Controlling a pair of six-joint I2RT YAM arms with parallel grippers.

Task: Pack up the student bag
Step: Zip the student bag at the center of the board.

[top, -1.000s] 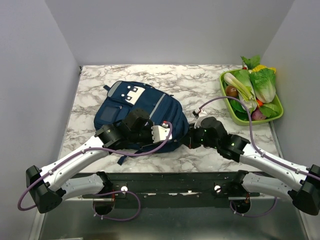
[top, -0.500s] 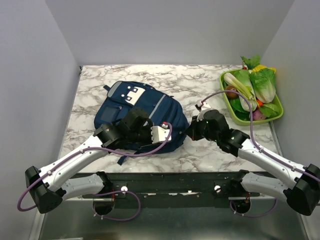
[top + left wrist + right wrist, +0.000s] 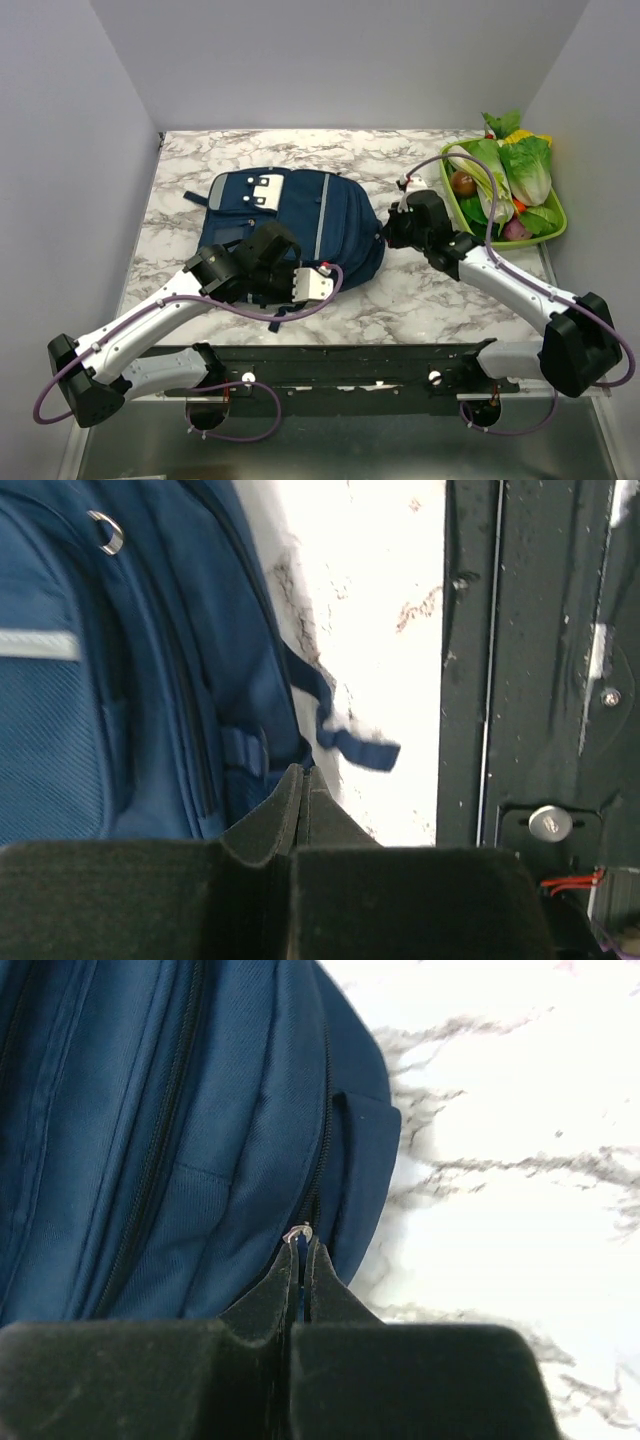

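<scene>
The right claw is clamped on a metal zipper pull at the side of the student bag. The bag lies flat on the marble table between both claws. The left claw is pressed together at the bag's near edge; whether it pinches any fabric is hard to make out. Just beside its tips a loose strap trails onto the table, with the black mounting rail beyond. To the right claw's right, well apart from the bag, a green tray holds leafy vegetables. The arms hide part of the bag's near half.
</scene>
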